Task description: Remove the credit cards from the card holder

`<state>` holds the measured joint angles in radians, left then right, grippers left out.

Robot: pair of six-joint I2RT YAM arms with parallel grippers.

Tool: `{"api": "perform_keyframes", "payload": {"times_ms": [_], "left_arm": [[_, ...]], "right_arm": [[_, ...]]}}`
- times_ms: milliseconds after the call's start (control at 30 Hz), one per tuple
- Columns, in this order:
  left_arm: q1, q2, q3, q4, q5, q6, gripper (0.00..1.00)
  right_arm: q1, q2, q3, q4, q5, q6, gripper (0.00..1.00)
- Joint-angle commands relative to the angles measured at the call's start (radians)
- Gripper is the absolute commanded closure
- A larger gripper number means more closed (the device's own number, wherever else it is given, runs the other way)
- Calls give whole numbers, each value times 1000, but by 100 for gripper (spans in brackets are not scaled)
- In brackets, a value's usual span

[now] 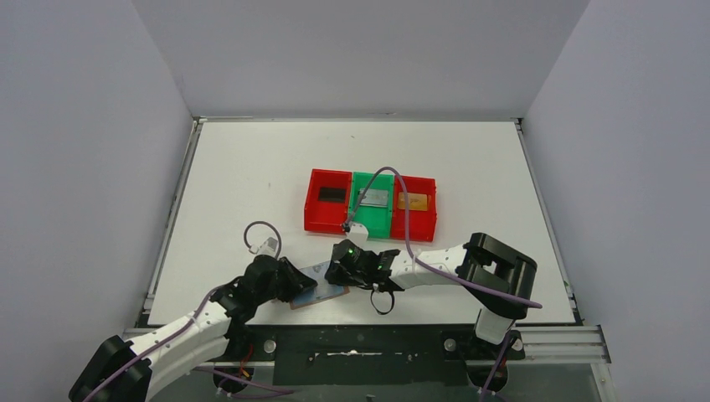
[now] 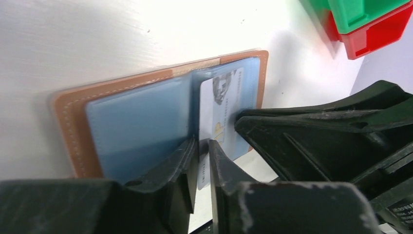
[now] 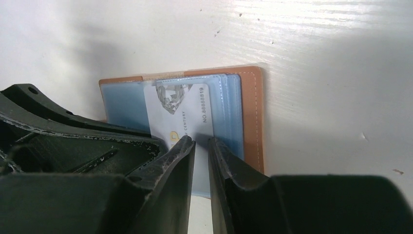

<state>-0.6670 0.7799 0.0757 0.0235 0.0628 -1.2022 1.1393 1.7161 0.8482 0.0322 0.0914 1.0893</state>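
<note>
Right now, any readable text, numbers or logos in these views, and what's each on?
"NO 8888819": on the white plastic card in the tan leather card holder; digit count uncertain.
"CENTURY": same card, start hidden by the right pincer.
Left wrist view: the card's print is too blurred to read.
Top view: nothing legible.
</note>
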Motion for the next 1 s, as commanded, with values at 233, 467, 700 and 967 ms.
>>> {"api": "perform_keyframes", "payload": {"times_ms": [233, 467, 700, 967], "left_arm": [[-2, -81, 30, -155, -70, 21, 100], [-3, -180, 44, -289, -98, 15, 100], [-2, -194, 45, -248, -74, 65, 100], [-2, 43, 166, -135, -9, 206, 100]], "right_arm": [[-6, 4, 1, -143, 72, 10, 83], [-9, 9, 23, -196, 107, 10, 84], [-10, -4, 27, -231, 135, 28, 85], [2, -82, -24, -350, 259, 150, 85]]}}
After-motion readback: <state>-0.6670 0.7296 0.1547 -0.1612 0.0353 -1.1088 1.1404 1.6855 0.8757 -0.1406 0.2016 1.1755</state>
